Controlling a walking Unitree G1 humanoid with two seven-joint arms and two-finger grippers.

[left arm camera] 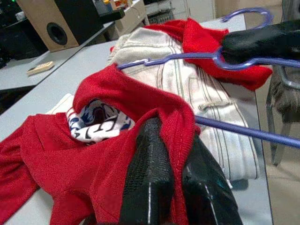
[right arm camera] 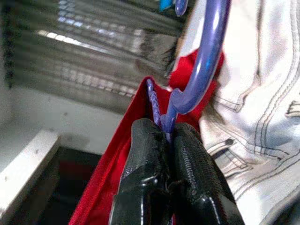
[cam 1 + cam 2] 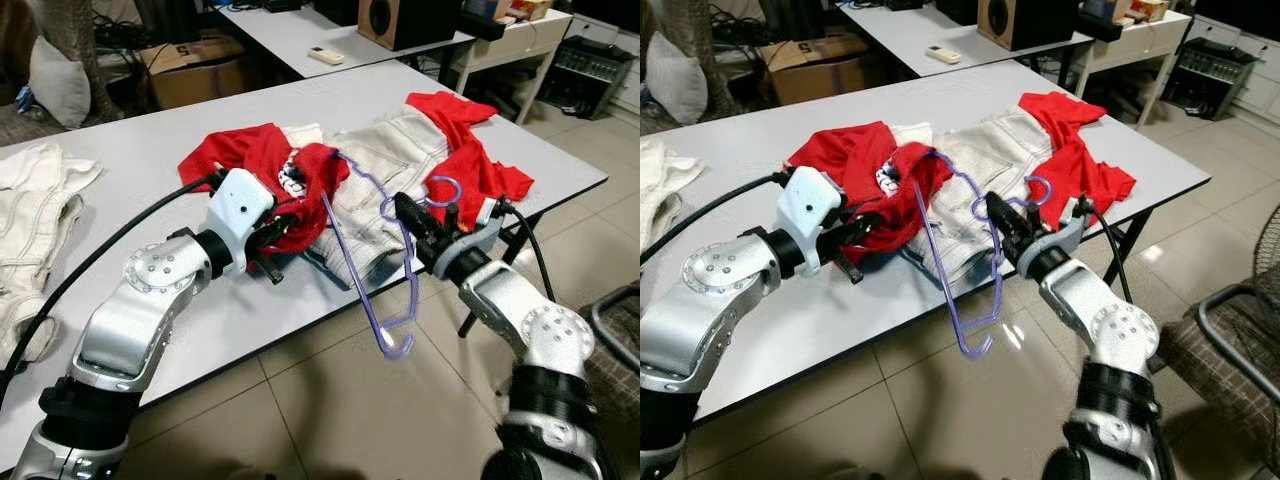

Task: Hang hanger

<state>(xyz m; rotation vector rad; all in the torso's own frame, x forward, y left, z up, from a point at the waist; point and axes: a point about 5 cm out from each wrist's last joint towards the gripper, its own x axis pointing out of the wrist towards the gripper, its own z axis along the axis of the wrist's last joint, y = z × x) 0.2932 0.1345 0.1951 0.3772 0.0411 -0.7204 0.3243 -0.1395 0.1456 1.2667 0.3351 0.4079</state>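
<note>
Two tools: right tool [image 3: 404, 208] pinches thin purple hanger [image 3: 372, 262]; left tool [image 3: 283, 229] apparently grips soft red shirt [image 3: 262, 160].

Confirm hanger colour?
Purple; the hanger shows best in the left eye view, held by the right gripper.

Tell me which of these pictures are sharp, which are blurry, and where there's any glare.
Left eye view: sharp, evenly lit, the purple hanger crisp, pale sheen on the floor tiles. Right eye view: equally sharp, a bright reflection on the floor beside the table. Left wrist view: the left pincer is soft-focused, highlights on its fingers. Right wrist view: background blurred, glossy glare on the right pincer.
</note>
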